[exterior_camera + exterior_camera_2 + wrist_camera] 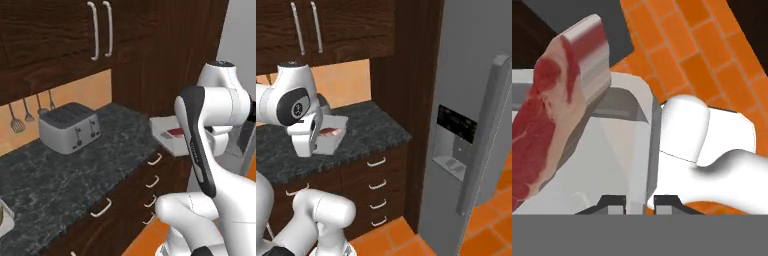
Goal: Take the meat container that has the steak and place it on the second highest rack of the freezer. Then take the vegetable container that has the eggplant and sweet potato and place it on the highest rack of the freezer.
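Jaws (639, 202): closed down onto the thin right wall of the meat container (619, 155), one tip on each side of that rim.
Meat container: white tray, gripped at its edge; seen from the base views it is held up in the air, clear of the tabletop (65, 175).
Steak (549, 117): red-pink slab with a pale fat edge, lying inside the tray, left of the jaws; it runs most of the tray's length.
Freezer (471, 120): tall grey appliance with a dispenser panel, right of the tray, past a dark wood panel; door open.
Toaster (70, 127): silver, on the tabletop, well left of the tray.
Floor (712, 55): orange tiles.
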Available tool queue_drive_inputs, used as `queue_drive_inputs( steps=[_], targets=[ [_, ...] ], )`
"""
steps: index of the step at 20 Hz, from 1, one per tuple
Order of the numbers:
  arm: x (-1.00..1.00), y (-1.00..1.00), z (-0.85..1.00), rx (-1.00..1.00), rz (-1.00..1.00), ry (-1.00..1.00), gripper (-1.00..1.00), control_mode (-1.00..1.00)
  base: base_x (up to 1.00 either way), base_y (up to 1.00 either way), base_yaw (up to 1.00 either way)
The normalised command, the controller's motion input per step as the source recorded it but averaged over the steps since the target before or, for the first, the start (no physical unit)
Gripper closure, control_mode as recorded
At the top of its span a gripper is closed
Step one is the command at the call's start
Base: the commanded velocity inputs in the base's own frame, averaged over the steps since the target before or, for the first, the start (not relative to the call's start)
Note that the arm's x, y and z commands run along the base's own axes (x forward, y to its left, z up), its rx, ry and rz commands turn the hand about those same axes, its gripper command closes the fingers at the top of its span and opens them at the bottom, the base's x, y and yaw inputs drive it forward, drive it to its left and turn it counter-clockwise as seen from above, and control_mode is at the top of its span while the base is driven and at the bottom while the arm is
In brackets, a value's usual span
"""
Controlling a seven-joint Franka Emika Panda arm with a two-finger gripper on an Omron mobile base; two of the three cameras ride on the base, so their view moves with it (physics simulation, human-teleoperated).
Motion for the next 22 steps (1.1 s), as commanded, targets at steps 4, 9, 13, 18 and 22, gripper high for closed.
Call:
queue_drive_inputs(
  steps=[4,9,13,18,22],
  targets=[
    [0.00,0.00,0.00,0.00,0.00,0.00,1.00,1.00,-0.10,0.00,-1.00],
    [0.00,0.00,0.00,0.00,0.00,0.00,1.00,1.00,-0.10,0.00,-1.00],
    [0.00,0.00,0.00,0.00,0.00,0.00,1.00,1.00,-0.05,-0.02,-1.00],
    [0.00,0.00,0.00,0.00,0.00,0.00,1.00,1.00,0.00,-0.43,-0.85],
    [0.00,0.00,0.00,0.00,0.00,0.00,1.00,1.00,0.16,-0.74,-0.07]
  ],
)
